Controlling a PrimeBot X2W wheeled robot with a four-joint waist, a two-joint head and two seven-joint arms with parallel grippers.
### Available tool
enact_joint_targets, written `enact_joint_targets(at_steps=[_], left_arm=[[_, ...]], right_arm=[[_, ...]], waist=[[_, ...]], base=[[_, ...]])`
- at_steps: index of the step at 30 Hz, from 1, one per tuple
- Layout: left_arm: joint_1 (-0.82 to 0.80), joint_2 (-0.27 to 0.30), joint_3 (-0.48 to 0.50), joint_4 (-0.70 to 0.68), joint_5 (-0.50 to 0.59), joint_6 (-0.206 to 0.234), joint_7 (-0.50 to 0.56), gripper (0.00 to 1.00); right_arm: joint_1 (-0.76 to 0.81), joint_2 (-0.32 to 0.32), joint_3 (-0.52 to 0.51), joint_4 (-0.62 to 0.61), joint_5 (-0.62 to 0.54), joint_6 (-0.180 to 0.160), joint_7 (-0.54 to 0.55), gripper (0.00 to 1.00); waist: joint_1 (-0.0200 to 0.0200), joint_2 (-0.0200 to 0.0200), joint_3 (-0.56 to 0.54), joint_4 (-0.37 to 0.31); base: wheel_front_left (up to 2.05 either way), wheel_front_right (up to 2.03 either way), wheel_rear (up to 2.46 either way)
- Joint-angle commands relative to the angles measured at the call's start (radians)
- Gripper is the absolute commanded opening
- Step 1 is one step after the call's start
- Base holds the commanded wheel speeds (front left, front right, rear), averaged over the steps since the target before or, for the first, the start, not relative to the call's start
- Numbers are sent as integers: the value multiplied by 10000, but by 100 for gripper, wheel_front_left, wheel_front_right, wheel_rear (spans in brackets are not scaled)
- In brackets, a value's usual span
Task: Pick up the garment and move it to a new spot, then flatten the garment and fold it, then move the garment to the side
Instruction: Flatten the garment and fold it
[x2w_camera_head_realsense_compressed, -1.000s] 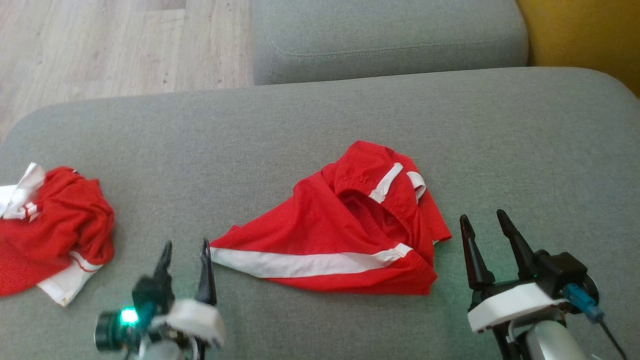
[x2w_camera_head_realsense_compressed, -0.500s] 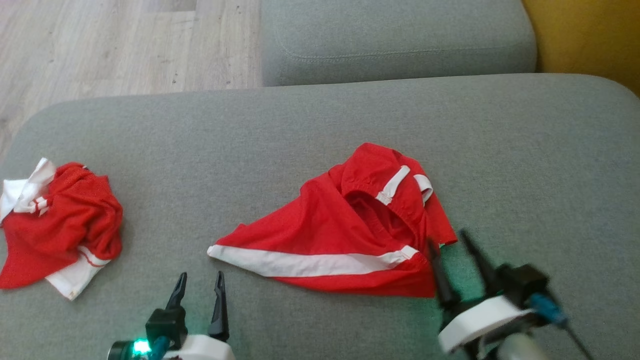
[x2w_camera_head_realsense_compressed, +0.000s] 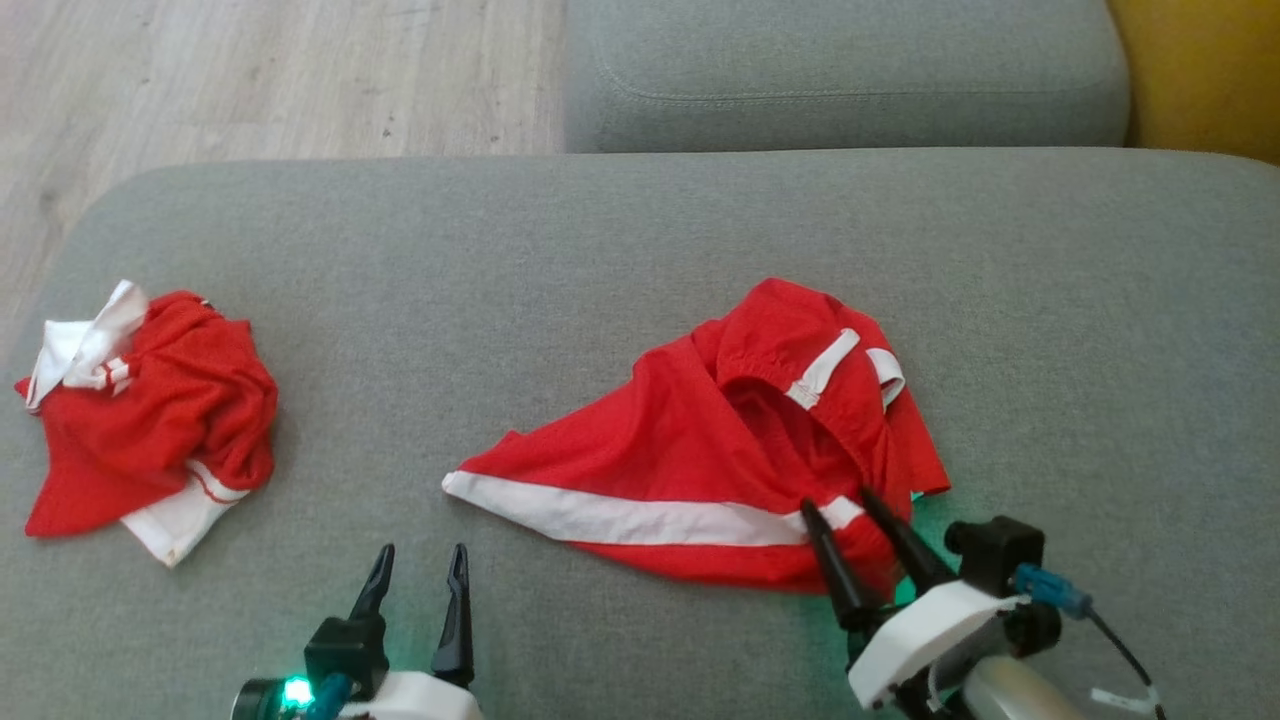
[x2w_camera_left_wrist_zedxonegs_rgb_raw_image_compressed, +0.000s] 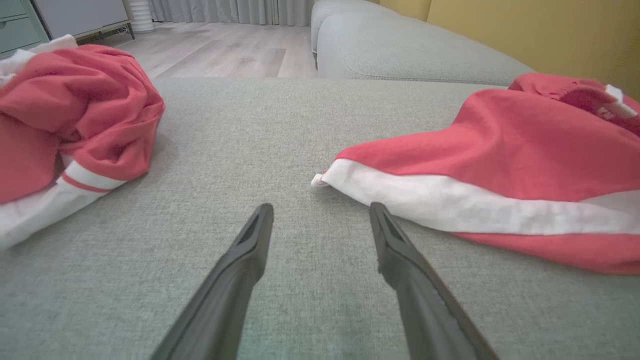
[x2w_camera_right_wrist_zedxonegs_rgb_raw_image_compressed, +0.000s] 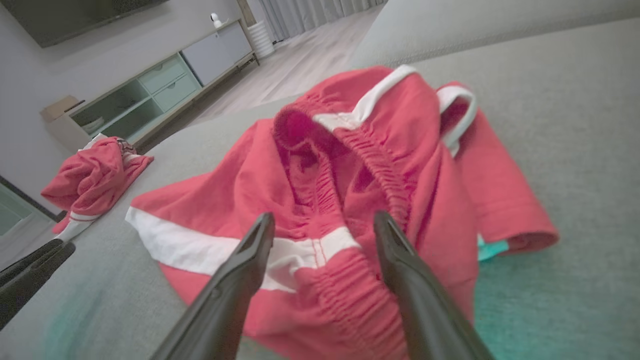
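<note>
Here, on the grey sofa seat (x2w_camera_head_realsense_compressed: 640, 260), the red garment (x2w_camera_head_realsense_compressed: 700, 450) lies crumpled, its white-striped long edge running left to right. My right gripper (x2w_camera_head_realsense_compressed: 836, 500) (the nearer one), fingers spread and empty, is poised over the waistband end. My left gripper (x2w_camera_head_realsense_compressed: 423, 549), likewise parted, sits just off the striped corner.

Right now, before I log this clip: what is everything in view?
red shorts: 1, red with white stripe, rumpled, middle of sofa seat
crumpled garment: 1, red and white, seat's left end
sofa seat: 1, grey, under both garments
second cushion: 1, grey, behind the seat
floor: 1, pale wood, far left
sofa backrest: 1, yellow, far right
cabinet: 1, green-grey, across the room
left gripper: 1, dark fingers, open, over bare seat near the stripe's end
right gripper: 1, dark fingers, open, tips over the shorts' right edge
</note>
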Motion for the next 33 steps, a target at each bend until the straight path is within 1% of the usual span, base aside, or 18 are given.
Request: enact_joint_targets(at_steps=[1,7,13,14,17,24,32,33], left_arm=[[-314,-2,448,-179,100,-48,-53,100],[-191,-43,537,-140,87,-117,-53,100],[-208,-56,542,-147,-25,-151,-53,100],[-208,-56,542,-147,-25,-151,-53,100],[-228,-57,423,-152,-168,-131,-53,100],[-269,-59,193,-69,-389,-79,-53,100],[-281,-60,85,5,-540,-56,-53,100],[-283,-60,76,13,-570,-50,-53,100]], right_arm=[[-404,-192,643,-53,521,-7,-46,100],[-513,-743,1929,57,2097,-7,258,100],[-735,-1377,3145,-518,3499,-7,429,100],[-735,-1377,3145,-518,3499,-7,429,100],[-927,-1670,3635,-754,4087,-7,423,100],[-1420,-2191,4737,-1000,5366,-7,932,100],[-1936,-2524,5562,-792,6089,-7,1082,100],[-2018,-2562,5735,-744,6211,-7,1042,82]], waist=[[-1,0,-3,42],[-1,0,-61,29],[-1,0,7,-48],[-1,0,7,-48],[-1,0,60,-58],[-1,0,153,37],[-1,0,171,164],[-1,0,169,175]], base=[[0,0,0],[0,0,0],[0,0,0],[0,0,0],[0,0,0],[0,0,0],[0,0,0],[0,0,0]])
